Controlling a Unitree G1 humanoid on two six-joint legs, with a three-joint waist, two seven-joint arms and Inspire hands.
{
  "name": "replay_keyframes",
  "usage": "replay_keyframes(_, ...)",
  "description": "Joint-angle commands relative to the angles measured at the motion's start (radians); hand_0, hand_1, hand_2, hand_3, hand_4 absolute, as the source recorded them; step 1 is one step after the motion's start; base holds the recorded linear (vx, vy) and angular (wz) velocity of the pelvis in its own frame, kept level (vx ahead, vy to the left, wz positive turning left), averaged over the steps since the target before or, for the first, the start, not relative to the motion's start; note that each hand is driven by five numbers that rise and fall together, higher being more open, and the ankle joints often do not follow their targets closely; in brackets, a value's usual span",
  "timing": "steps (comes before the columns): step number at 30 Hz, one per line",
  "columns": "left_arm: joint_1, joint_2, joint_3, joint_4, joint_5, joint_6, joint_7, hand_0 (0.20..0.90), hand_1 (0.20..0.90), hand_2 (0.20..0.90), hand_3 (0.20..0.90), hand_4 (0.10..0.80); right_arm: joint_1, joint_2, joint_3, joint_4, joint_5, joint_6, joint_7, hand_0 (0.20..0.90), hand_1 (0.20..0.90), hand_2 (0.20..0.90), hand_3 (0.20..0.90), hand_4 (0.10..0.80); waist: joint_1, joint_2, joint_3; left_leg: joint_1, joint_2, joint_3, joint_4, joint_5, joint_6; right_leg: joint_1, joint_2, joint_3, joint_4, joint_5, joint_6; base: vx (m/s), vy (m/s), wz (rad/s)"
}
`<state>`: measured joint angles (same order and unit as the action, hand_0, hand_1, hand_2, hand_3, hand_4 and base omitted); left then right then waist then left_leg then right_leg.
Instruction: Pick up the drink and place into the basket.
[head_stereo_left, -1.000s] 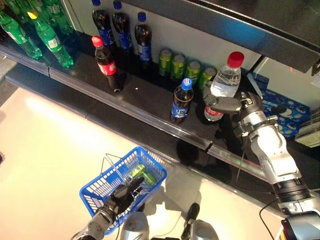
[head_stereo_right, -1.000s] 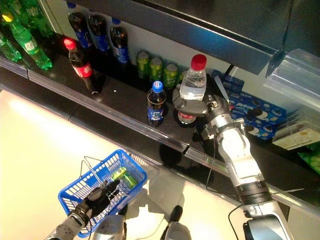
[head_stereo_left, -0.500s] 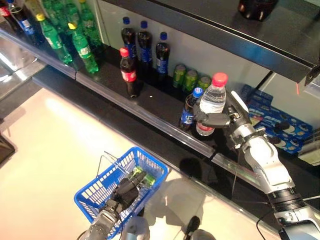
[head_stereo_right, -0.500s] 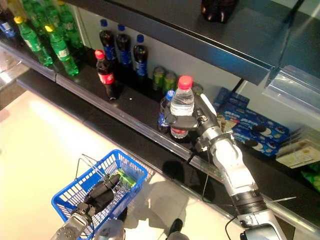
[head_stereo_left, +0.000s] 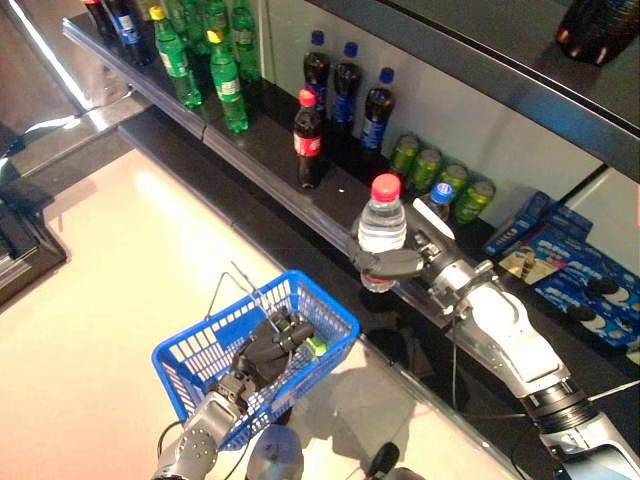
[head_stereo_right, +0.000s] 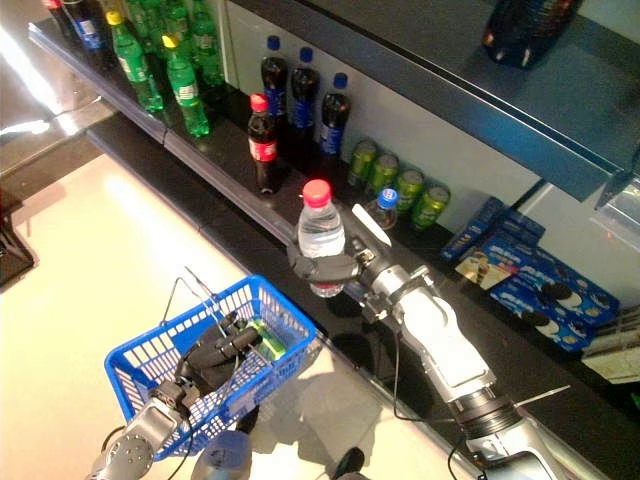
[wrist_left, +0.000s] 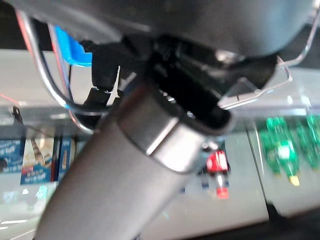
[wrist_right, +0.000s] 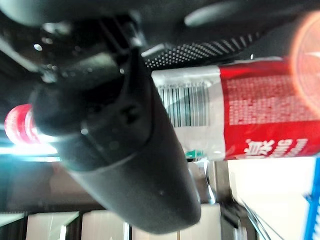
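Noted dark shelving (head_stereo_left: 300, 205) along the far side, stocked with green bottles (head_stereo_left: 228, 82), cola bottles (head_stereo_left: 345, 85) and green cans (head_stereo_left: 440, 182); pale floor (head_stereo_left: 120, 260) near. Blue basket (head_stereo_left: 330, 315) carried at near left, left hand (head_stereo_left: 265, 345) curled round its wire handle. Right hand (head_stereo_right: 335, 265) wrapped tight round the water bottle (head_stereo_right: 320, 232), held upright off the shelf edge, right of the basket. Judged risks: bottle striking the basket rim, or slipping from the grasp if released off-centre; basket swinging under impact.

Clear glossy plastic bottle (head_stereo_left: 382, 228) is catching light; blue plastic basket (head_stereo_left: 215, 345) with metal wire handles; shelf (head_stereo_left: 270, 160) is gleaming dark.
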<state>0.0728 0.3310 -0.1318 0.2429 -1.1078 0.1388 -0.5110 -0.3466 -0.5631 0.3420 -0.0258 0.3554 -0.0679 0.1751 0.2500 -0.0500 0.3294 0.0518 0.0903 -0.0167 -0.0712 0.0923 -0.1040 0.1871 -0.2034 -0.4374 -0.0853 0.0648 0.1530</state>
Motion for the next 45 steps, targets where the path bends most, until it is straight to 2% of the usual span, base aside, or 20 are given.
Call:
replay_keyframes(1,-0.141,-0.013,-0.060,-0.212,-0.103,-0.146,-0.103,0.300,0.300,0.300,0.200,0.100,-0.072,0.034,0.016,-0.105,0.034,-0.139,-0.034,0.300,0.300,0.300,0.200,0.100,0.021,-0.007,-0.251,0.033,0.028,0.046,-0.016,-0.027,0.011,0.017,0.000,-0.021,0.038,-0.017,-0.020,0.006,-0.042,0.07)
replay_keyframes(11,-0.168,0.026,-0.067,-0.407,-0.048,-0.116,-0.137,0.300,0.300,0.300,0.200,0.100,-0.092,0.098,0.119,-0.077,0.016,-0.131,-0.088,0.300,0.300,0.300,0.200,0.100,0.088,-0.018,-0.253,0.011,0.010,-0.014,-0.016,-0.012,0.020,0.027,0.010,-0.045,0.056,-0.037,-0.025,0.009,-0.038,0.06)
replay_keyframes(21,-0.177,0.064,-0.092,-0.570,-0.057,-0.079,-0.190,0.300,0.300,0.300,0.200,0.100,-0.085,0.130,0.182,-0.075,0.005,-0.139,-0.119,0.300,0.300,0.300,0.200,0.100,0.125,-0.024,-0.250,-0.012,0.000,-0.067,-0.016,0.001,0.018,0.026,0.017,-0.049,0.056,-0.038,-0.026,0.003,-0.031,0.07)
replay_keyframes(45,-0.248,0.111,-0.198,-0.732,-0.078,-0.059,-0.301,0.300,0.300,0.300,0.200,0.100,-0.110,0.148,0.292,-0.016,-0.019,-0.136,-0.122,0.300,0.300,0.300,0.200,0.100,0.162,-0.026,-0.254,-0.039,-0.007,-0.114,-0.016,0.014,0.013,0.019,0.017,-0.066,0.067,-0.043,-0.026,0.001,-0.001,0.00)
